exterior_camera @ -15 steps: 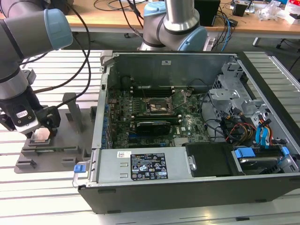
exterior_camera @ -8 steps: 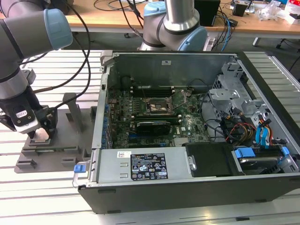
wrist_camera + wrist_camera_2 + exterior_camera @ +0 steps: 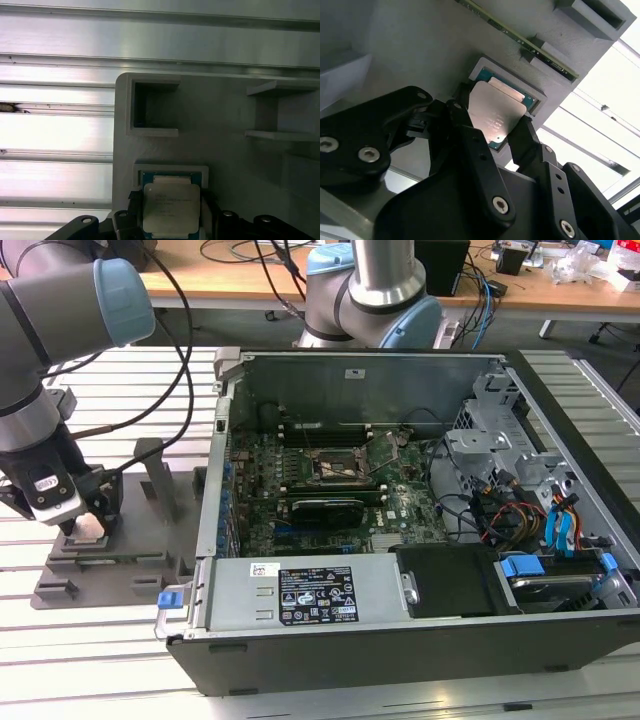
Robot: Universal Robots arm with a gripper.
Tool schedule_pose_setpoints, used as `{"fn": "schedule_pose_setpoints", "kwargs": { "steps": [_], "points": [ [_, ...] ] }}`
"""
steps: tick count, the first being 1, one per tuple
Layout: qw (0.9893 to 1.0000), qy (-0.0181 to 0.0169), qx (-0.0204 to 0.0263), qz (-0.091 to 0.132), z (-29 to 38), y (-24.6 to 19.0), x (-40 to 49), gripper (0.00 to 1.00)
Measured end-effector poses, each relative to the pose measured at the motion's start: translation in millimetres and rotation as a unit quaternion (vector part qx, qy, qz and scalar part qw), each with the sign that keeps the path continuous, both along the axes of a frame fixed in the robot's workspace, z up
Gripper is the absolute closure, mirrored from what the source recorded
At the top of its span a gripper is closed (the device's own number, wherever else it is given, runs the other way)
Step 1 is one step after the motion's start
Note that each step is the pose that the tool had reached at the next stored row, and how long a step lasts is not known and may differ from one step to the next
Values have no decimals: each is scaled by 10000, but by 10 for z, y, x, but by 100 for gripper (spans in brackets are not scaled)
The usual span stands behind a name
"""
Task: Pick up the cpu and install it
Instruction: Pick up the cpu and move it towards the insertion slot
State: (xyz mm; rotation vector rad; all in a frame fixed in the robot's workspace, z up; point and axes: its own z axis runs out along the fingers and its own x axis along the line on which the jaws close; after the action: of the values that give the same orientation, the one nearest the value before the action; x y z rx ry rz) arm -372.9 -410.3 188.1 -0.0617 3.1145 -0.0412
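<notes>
Two black pincer point(image 3: 491, 121) fingers point(image 3: 470, 137) clamp opposite edges of the likely light, stiff, fragile silver-grey square cpu point(image 3: 497, 112), nine o'clock from the open computer case point(image 3: 420, 380).

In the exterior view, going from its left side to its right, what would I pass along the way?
Gripper closed on the cpu → holder tray's upright post → blue clip on the computer case's corner → motherboard socket → black cover panel → blue drive handle.
</notes>
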Motion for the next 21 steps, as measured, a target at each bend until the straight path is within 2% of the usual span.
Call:
{"fn": "schedule_pose_setpoints", "kwargs": {
  "steps": [7, 15, 21],
  "points": [
    [10000, -2, 1, -2, 9, 0, 1, 45],
    [10000, -1, 0, -2, 121, 0, 0, 45],
    [10000, 0, 0, -2, 163, 0, 0, 45]
  ]
}}
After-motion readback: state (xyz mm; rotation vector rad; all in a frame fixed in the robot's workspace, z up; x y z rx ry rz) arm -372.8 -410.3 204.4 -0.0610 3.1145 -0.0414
